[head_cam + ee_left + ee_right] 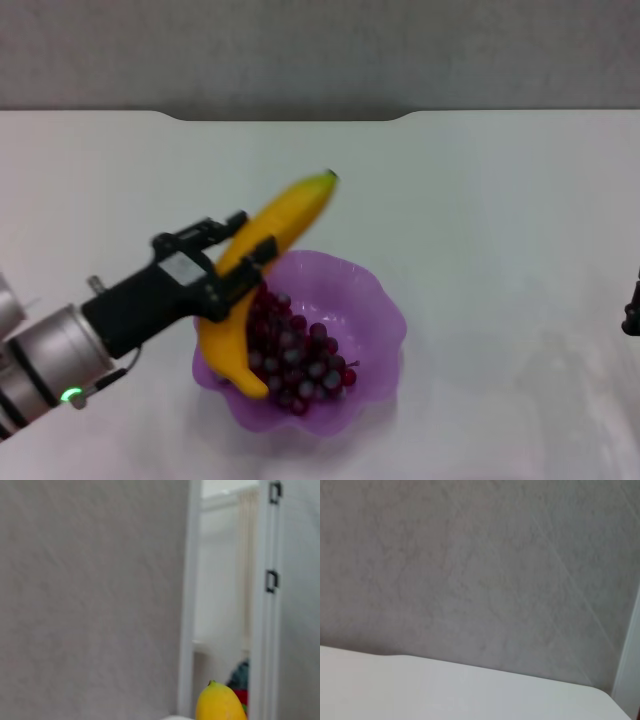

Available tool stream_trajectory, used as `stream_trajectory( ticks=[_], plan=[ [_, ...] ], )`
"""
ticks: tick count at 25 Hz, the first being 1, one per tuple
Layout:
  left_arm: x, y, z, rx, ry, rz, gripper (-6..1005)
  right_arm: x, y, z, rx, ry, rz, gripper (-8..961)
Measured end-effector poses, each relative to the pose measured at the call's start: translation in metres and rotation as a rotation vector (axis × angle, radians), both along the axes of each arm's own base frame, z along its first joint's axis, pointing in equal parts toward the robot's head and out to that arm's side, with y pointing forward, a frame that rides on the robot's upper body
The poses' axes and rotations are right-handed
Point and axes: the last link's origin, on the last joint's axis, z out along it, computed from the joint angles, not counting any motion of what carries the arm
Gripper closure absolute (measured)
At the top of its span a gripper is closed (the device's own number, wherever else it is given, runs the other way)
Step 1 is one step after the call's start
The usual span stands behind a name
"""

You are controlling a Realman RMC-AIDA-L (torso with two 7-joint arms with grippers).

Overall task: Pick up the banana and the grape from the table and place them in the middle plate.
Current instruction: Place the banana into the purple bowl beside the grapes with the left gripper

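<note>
The curved yellow banana [262,268] with its small green stem tip hangs tilted over the left rim of the translucent purple scalloped plate [372,300], its lower end dipping to the near-left rim, its tip pointing up and away. The left gripper [232,256] has its black fingers clamped round the banana's middle, hiding that stretch. The long bunch of dark red-purple grapes [298,353] lies inside the plate, partly covered by the banana. The plate sits on the plain white tabletop [500,200]. The right gripper [632,305] is cut off at the right edge; I cannot tell how its fingers stand.
</note>
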Motion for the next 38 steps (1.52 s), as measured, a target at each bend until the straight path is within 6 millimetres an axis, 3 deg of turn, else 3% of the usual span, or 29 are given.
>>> stream_trajectory(
  ticks=[10, 23, 30, 38],
  plan=[
    [0.007, 0.001, -0.032, -0.104, 0.137, -0.039, 541, -0.008, 0.004, -0.006, -0.027, 0.0, 0.031, 933],
    [0.016, 0.012, -0.041, -0.083, 0.208, -0.069, 542, -0.016, 0.008, -0.011, -0.046, 0.0, 0.059, 933],
    [0.015, 0.032, -0.047, -0.067, 0.247, 0.041, 542, -0.019, 0.009, -0.013, -0.054, 0.0, 0.07, 933],
    [0.0, 0.045, -0.049, -0.045, 0.327, 0.168, 541, -0.019, 0.009, -0.013, -0.054, 0.001, 0.07, 933]
  ],
)
